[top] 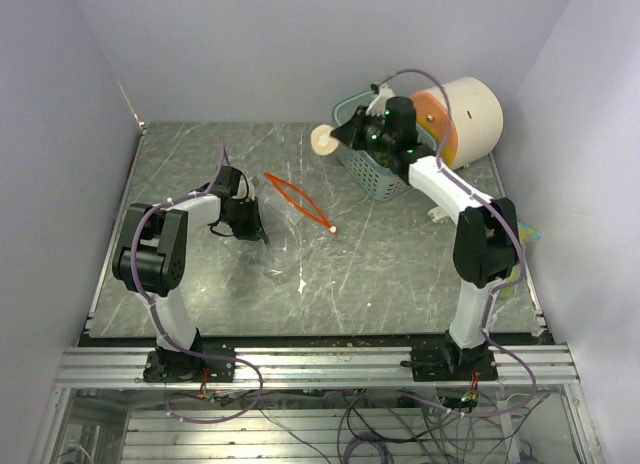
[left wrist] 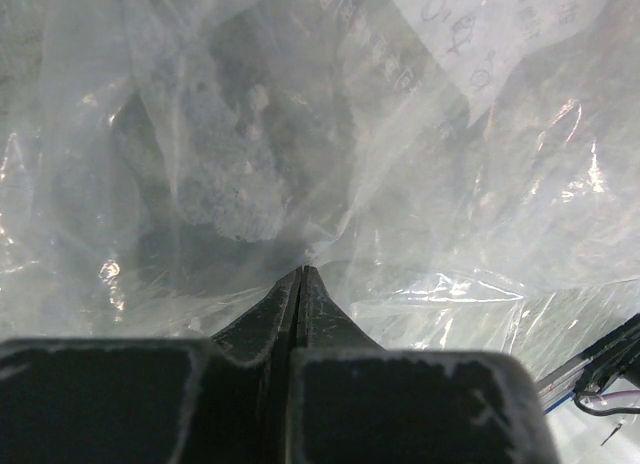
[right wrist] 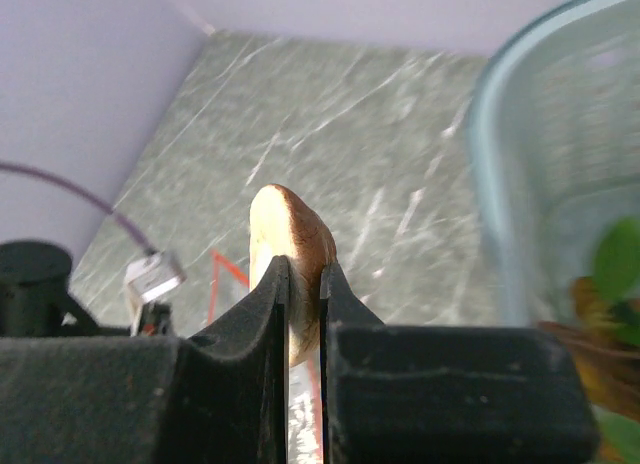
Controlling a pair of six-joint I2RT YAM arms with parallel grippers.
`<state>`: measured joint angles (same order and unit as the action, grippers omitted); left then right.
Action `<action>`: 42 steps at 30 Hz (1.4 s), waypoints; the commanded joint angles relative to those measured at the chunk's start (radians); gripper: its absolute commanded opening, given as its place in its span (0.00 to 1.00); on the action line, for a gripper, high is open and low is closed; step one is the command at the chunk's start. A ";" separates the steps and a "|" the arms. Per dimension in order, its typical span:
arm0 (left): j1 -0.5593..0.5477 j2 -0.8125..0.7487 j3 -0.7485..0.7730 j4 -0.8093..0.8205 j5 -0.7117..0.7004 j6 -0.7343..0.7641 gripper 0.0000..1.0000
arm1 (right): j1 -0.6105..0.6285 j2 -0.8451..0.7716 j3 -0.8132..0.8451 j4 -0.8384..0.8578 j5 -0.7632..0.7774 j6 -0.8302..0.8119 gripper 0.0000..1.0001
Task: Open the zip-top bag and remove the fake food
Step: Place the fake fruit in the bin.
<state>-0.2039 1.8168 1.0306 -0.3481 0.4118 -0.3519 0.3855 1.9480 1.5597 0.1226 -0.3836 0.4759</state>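
The clear zip-top bag [top: 283,256] lies crumpled on the table left of centre. Its red zip edge [top: 297,200] runs in a narrow open loop toward the back. Crinkled film of the bag [left wrist: 250,164] fills the left wrist view. My left gripper [top: 250,227] [left wrist: 302,269] is shut, pinching a fold of that film at its tips. My right gripper [top: 338,138] [right wrist: 303,269] is raised beside the basket, shut on a piece of fake food [top: 323,141] [right wrist: 290,224], a cream slice with a brown rim.
A teal mesh basket [top: 372,176] [right wrist: 497,174] stands at the back right under the right wrist, with green and brown items [right wrist: 612,264] inside. To the right of it lies a big cream cylinder [top: 470,114] with an orange face. Purple-grey walls enclose the table.
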 commanded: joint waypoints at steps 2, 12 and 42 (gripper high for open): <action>0.009 0.013 -0.001 0.014 -0.024 0.004 0.07 | -0.115 -0.084 0.026 -0.069 0.149 -0.028 0.00; 0.008 -0.035 0.018 0.004 -0.053 -0.006 0.07 | -0.206 -0.084 -0.004 -0.107 0.273 -0.017 0.01; -0.006 -0.405 -0.079 -0.111 -0.169 0.011 0.77 | -0.071 -0.224 -0.027 -0.140 0.226 -0.168 0.63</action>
<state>-0.2047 1.5127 0.9863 -0.3817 0.3016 -0.3717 0.2543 1.7351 1.4872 -0.0074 -0.1471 0.3534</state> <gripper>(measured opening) 0.762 0.632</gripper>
